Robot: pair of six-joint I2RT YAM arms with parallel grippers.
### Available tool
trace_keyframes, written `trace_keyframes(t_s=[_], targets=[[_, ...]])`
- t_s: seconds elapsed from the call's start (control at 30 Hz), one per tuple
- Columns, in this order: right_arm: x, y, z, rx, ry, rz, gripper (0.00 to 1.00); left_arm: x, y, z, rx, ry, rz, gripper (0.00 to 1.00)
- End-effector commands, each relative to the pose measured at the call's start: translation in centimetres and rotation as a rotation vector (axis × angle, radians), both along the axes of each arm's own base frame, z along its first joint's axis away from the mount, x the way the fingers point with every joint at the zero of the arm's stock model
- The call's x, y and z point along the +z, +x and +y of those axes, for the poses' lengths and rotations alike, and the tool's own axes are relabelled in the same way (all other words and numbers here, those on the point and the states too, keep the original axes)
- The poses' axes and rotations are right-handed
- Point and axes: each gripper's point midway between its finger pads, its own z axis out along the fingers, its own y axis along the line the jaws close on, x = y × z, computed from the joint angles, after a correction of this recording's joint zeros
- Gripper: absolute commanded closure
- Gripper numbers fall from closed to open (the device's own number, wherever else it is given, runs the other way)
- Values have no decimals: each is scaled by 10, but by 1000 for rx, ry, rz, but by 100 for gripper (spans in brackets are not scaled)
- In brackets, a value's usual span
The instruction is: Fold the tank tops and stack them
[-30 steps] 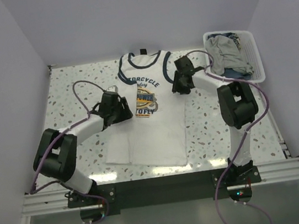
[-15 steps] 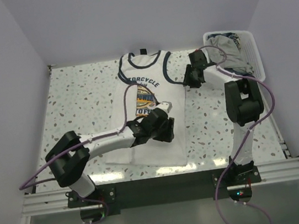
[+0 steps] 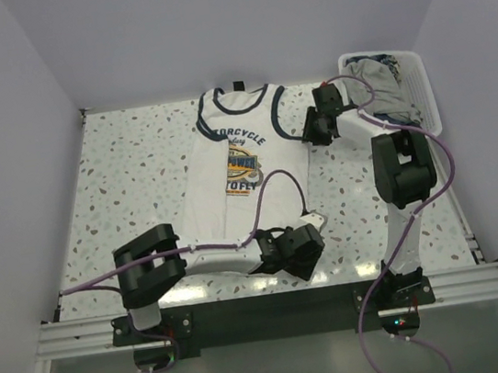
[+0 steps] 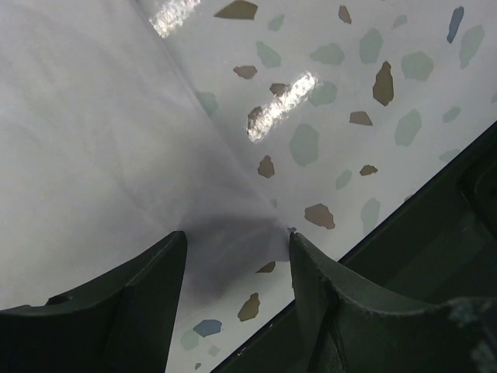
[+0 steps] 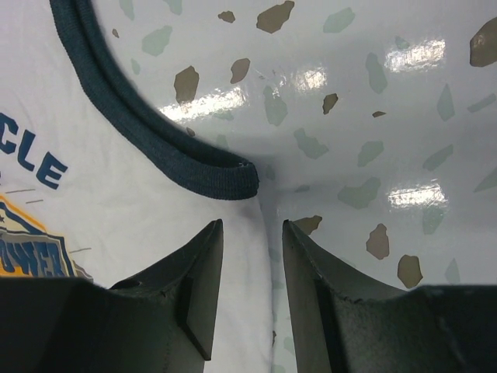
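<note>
The white tank top (image 3: 238, 174), with navy trim and a blue-yellow chest print, lies flat in the middle of the table, neck at the far side. My left gripper (image 3: 303, 251) is open at its near right hem corner. In the left wrist view the jaws (image 4: 237, 260) straddle that white cloth corner (image 4: 233, 225). My right gripper (image 3: 309, 132) is open at the shirt's right side. In the right wrist view it (image 5: 252, 241) straddles the side edge just below the navy armhole trim (image 5: 155, 144). The grey tank top (image 3: 372, 86) lies bunched in the basket.
The white slatted basket (image 3: 425, 92) stands at the far right corner, with dark blue cloth under the grey top. The table's black front rail (image 4: 435, 225) runs just on the near side of the left gripper. White walls close in the left, right and far sides.
My left arm has swept from the shirt's left side, across its lower part, to the near right hem corner. My right gripper shifted slightly at the right armhole.
</note>
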Motion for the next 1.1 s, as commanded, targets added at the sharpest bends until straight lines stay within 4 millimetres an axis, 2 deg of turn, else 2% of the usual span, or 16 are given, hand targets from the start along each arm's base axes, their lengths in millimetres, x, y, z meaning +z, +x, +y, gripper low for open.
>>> trace_keyframes(t_s=[0.0, 0.17, 0.3, 0.53, 0.73, 0.83, 0.97, 1.0, 1.07], targets=[[16, 16, 4, 16, 10, -64, 60, 8, 1, -5, 32, 14, -38, 39], [18, 17, 5, 16, 12, -69, 60, 9, -7, -8, 10, 50, -62, 40], [16, 17, 4, 14, 11, -67, 60, 13, -15, -17, -18, 56, -78, 45], [15, 17, 3, 15, 11, -67, 60, 1, -23, -22, -45, 77, -60, 55], [16, 15, 8, 32, 32, -67, 60, 1, -16, -21, -15, 93, -100, 60], [12, 14, 9, 45, 34, -59, 60, 5, -12, -20, 2, 81, -117, 70], [10, 12, 9, 49, 28, -54, 58, 8, -14, -20, 4, 53, -104, 94], [11, 12, 9, 50, 29, -55, 57, 15, -16, -20, 4, 31, -100, 98], [10, 11, 9, 50, 29, -54, 55, 17, -18, -14, 17, 12, -91, 100]])
